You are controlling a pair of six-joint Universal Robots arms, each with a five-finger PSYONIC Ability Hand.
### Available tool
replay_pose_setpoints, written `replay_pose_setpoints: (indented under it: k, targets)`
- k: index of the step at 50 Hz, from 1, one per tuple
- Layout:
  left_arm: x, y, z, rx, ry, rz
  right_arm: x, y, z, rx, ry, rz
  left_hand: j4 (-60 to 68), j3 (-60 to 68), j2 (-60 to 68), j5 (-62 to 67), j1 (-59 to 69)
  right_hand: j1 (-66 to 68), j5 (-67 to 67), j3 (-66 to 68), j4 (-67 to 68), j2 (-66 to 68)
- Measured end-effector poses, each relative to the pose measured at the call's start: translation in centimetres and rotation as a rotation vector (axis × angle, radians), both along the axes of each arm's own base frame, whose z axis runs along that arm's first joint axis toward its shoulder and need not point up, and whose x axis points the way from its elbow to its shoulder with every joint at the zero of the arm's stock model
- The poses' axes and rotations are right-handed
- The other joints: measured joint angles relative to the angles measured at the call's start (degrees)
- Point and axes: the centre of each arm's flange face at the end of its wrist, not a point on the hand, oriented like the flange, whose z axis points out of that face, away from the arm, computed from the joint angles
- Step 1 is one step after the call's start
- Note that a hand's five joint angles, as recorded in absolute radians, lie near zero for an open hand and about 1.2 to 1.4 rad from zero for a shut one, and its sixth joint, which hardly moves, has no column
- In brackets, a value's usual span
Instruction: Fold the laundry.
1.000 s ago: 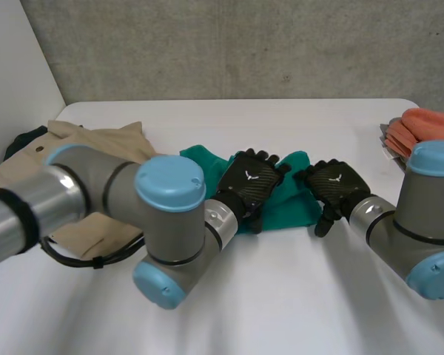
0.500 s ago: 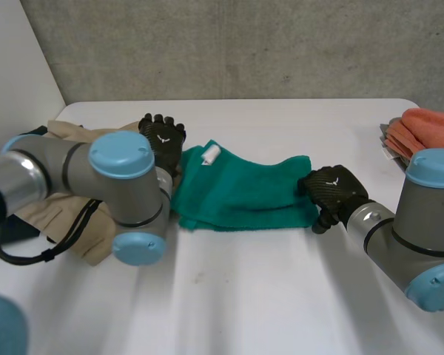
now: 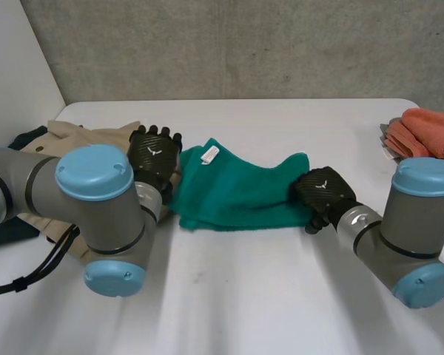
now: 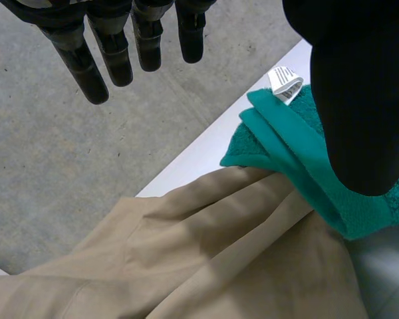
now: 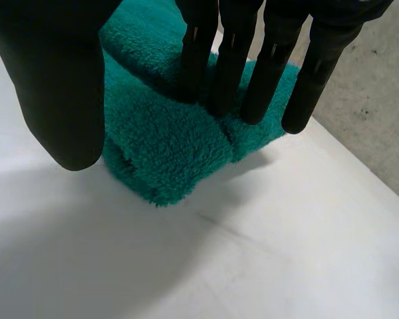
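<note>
- The green towel [image 3: 240, 194], folded into a long band, lies across the middle of the tabletop [image 3: 281, 296]. Its left end lies against the beige garment [image 3: 96, 137] near the far left corner.
- The right hand [image 3: 323, 192] rests straight fingers [image 5: 229, 73] on the towel's right end, with the thumb apart and off the cloth, pinching nothing. It probably pins that end, so its press should be flat and even.
- The left hand [image 3: 154, 154] hovers spread and empty just beside the towel's left end, above the beige garment.
- For the next move, the left hand should pinch all the towel's layers near the white label [image 4: 284, 78] and none of the beige cloth. It should then carry that end straight over to the right end, edges matched.
</note>
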Motion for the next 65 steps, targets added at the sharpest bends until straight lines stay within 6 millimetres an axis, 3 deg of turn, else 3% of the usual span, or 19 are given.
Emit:
replay_pose_setpoints:
  k: [6,8,9,11,18,21,27,32,35,39,43,47,50,52,53,54,57,64,65]
  targets:
    - [0.6,0.2,0.1,0.007,0.019,0.011,0.7,-1.4,-0.7,-0.03,0.013,0.007,0.0,0.0,0.0,0.0,0.0,0.4,1.2,0.8,0.8,0.5]
    - [0.8,0.2,0.1,0.01,0.024,0.014,0.8,-1.9,-1.0,-0.033,0.016,0.004,0.0,0.0,0.0,0.0,0.0,8.4,9.0,9.4,8.4,8.9]
    - [0.8,0.2,0.1,0.011,0.027,0.016,0.8,-2.2,-1.1,-0.033,0.018,0.0,0.0,0.0,0.0,0.0,0.0,20.3,21.1,20.5,20.6,20.6]
    - [1.0,0.3,0.0,0.015,0.031,0.019,0.8,-2.6,-1.3,-0.034,0.019,-0.009,0.0,0.0,0.0,0.0,0.0,25.7,29.5,28.8,29.0,29.3]
    - [1.4,1.0,0.4,0.019,0.042,0.018,-0.5,-3.1,-0.1,-0.044,0.018,-0.065,0.0,0.0,0.0,0.0,0.0,25.7,31.3,31.2,31.8,30.5]
    - [1.5,1.3,0.8,0.017,0.047,0.014,-1.9,-2.9,1.2,-0.049,0.03,-0.102,0.0,0.0,0.0,0.0,0.0,25.7,31.3,31.2,31.8,30.5]
    - [1.7,2.5,1.9,0.005,0.064,-0.004,-6.7,-2.5,3.4,-0.042,0.161,-0.18,0.0,0.0,0.0,0.0,0.0,25.7,31.6,31.2,31.9,30.5]
    - [1.6,3.3,2.4,-0.001,0.073,-0.021,-8.5,-2.4,4.6,-0.081,0.278,-0.179,0.0,0.0,0.0,0.0,0.0,25.7,31.8,31.2,32.0,30.5]
    - [1.4,3.8,2.5,-0.005,0.077,-0.035,-7.8,-2.2,5.7,-0.151,0.313,-0.145,0.0,0.0,0.0,0.0,0.0,25.7,31.8,31.2,32.0,30.5]
    - [1.1,4.1,2.6,-0.01,0.079,-0.046,-5.2,-1.3,6.8,-0.26,0.295,-0.064,0.0,0.0,0.0,0.0,0.0,25.7,31.8,31.2,32.0,30.5]
    - [0.8,4.3,2.8,-0.019,0.084,-0.053,-0.7,1.2,7.2,-0.392,0.232,0.106,0.0,0.0,0.0,0.0,0.0,25.7,32.1,31.2,32.0,30.5]
    - [0.8,4.1,3.3,-0.032,0.094,-0.049,3.3,4.3,5.5,-0.469,0.18,0.338,0.0,0.0,0.0,0.0,0.0,25.7,32.2,31.2,32.1,30.5]
    - [0.9,3.7,3.8,-0.045,0.105,-0.042,5.2,6.1,3.7,-0.479,0.17,0.478,0.0,0.0,0.0,0.0,0.0,25.6,32.2,31.2,32.1,30.5]
    - [0.9,3.5,4.1,-0.053,0.112,-0.039,5.8,6.7,3.0,-0.47,0.172,0.519,0.0,0.0,0.0,0.0,0.0,17.7,23.1,22.2,22.8,20.3]
    - [0.9,3.3,4.5,-0.062,0.12,-0.037,6.3,7.0,2.5,-0.441,0.177,0.539,0.0,0.0,0.0,0.0,0.0,-0.2,5.3,3.6,5.5,2.1]
    - [0.9,3.1,4.7,-0.067,0.126,-0.038,6.4,7.0,2.4,-0.419,0.178,0.535,0.0,0.0,0.0,0.0,0.0,-11.0,-5.6,-5.7,-4.8,-7.4]
    - [0.7,2.7,5.2,-0.079,0.141,-0.045,6.2,6.5,2.6,-0.346,0.158,0.492,0.0,0.0,0.0,0.0,0.0,-24.1,-20.5,-21.8,-21.3,-23.1]
    - [-0.7,1.6,6.7,-0.096,0.206,-0.114,4.2,4.2,6.2,-0.157,-0.064,0.305,0.0,0.0,0.0,0.0,0.0,-24.8,-23.2,-24.9,-24.7,-25.1]
    - [-1.4,1.2,7.2,-0.09,0.232,-0.146,2.7,3.0,8.4,-0.097,-0.191,0.226,0.0,0.0,0.0,0.0,0.0,-24.8,-23.2,-24.9,-24.7,-25.1]
